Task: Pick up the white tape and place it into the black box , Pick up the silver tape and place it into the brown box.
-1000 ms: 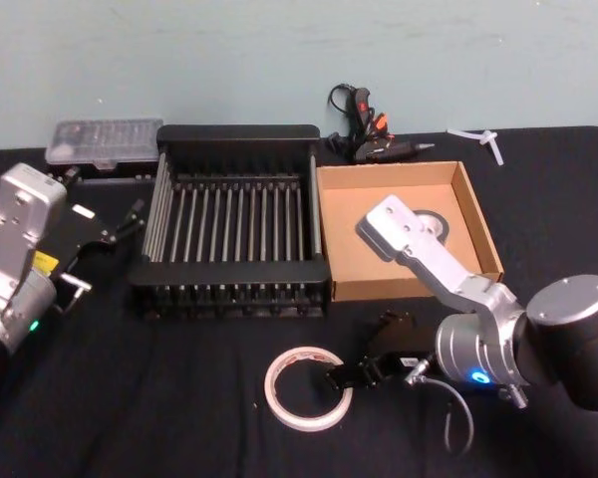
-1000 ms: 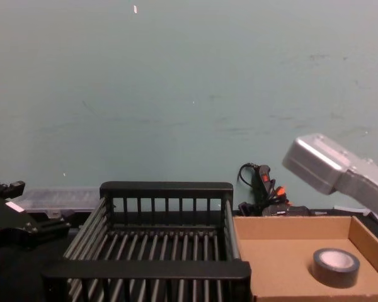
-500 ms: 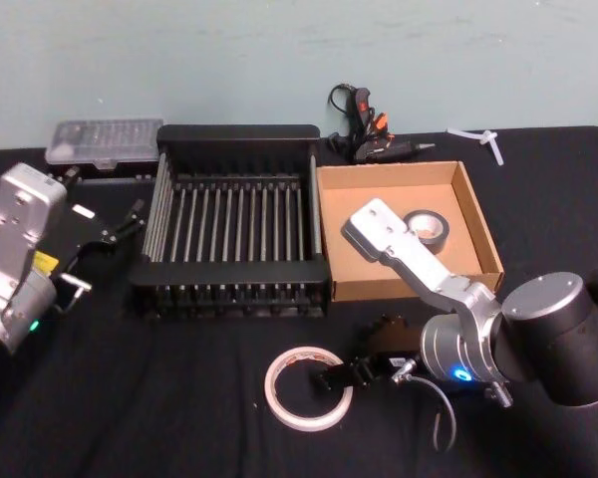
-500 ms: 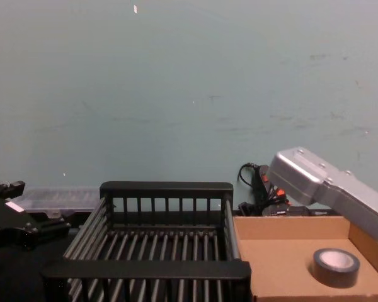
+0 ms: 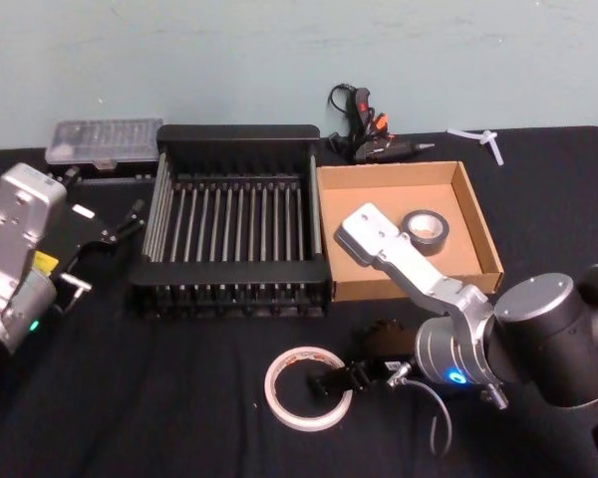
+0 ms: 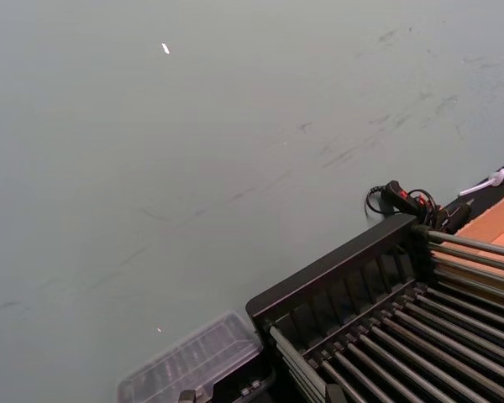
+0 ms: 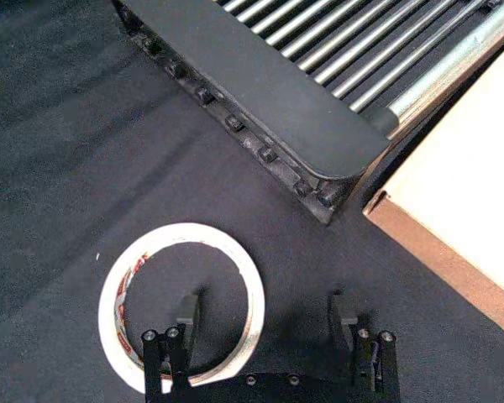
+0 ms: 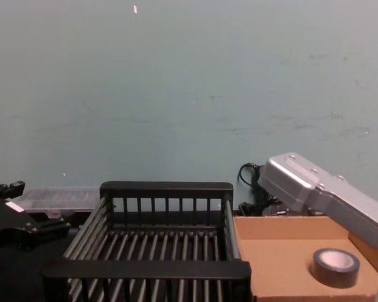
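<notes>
The white tape (image 5: 276,396) lies flat on the black cloth in front of the black box (image 5: 229,139). My right gripper (image 5: 331,381) is open and low over the roll's right side. In the right wrist view one fingertip (image 7: 187,309) is over the hole of the white tape (image 7: 235,254), the other fingertip (image 7: 344,312) outside the rim, with the right gripper (image 7: 266,315) straddling the band. The silver tape (image 5: 424,228) lies inside the brown box (image 5: 379,289), also seen from the chest as the silver tape (image 8: 335,266). My left gripper (image 5: 130,219) is parked open, left of the black box.
A clear plastic case (image 5: 104,141) sits at the back left. A glue gun with cable (image 5: 364,134) lies behind the brown box, and a white plastic piece (image 5: 483,139) at the back right. The right arm's elbow link (image 8: 315,195) hangs over the brown box.
The right arm has shifted left, carrying its open gripper farther over the white tape's right rim. The silver tape is now uncovered in the head view. Left arm is unmoved.
</notes>
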